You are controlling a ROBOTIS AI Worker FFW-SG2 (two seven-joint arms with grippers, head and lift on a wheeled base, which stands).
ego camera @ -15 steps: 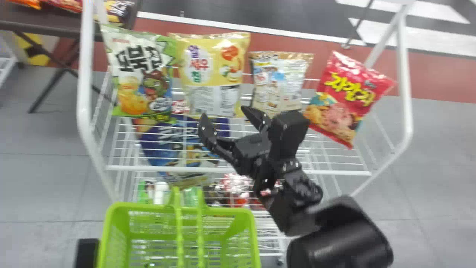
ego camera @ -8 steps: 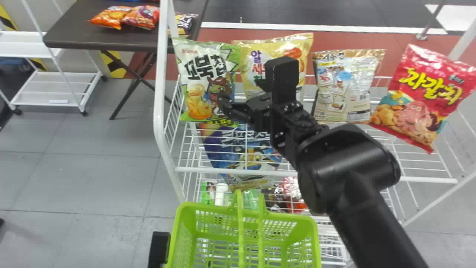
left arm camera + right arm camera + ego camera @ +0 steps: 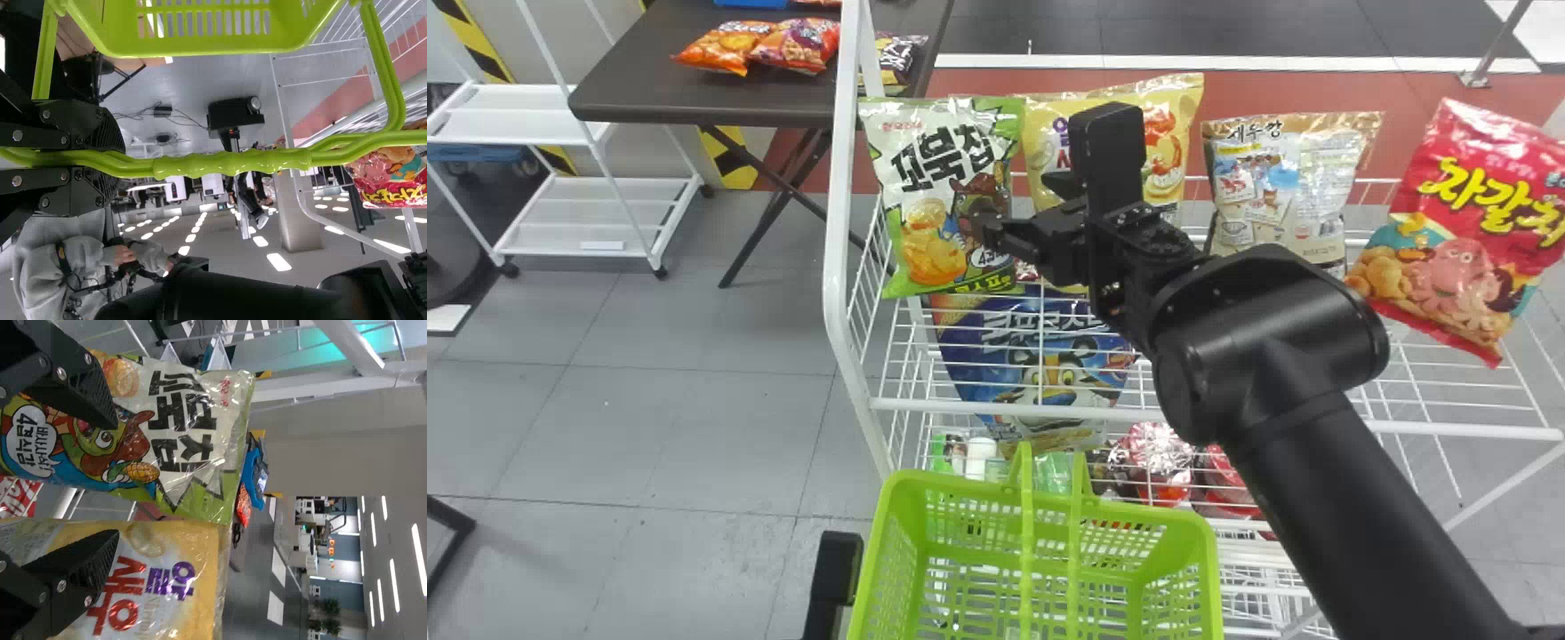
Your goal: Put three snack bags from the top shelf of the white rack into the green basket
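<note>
Grey floor tiles (image 3: 694,427) spread around the white rack (image 3: 839,178), with a dark table (image 3: 667,80) behind. You seem to be lining up a first pick: your right gripper (image 3: 115,480) has its fingers spread before the green-and-white snack bag (image 3: 960,151) and yellow snack bag (image 3: 1165,169), both upright on the top shelf. Your left gripper (image 3: 120,162) pinches the handle (image 3: 227,163) of the green basket (image 3: 965,487). Next, you should centre on one bag before closing. Compared with the earliest frame, your right arm has moved toward the green-and-white bag, and your head view has swung left.
</note>
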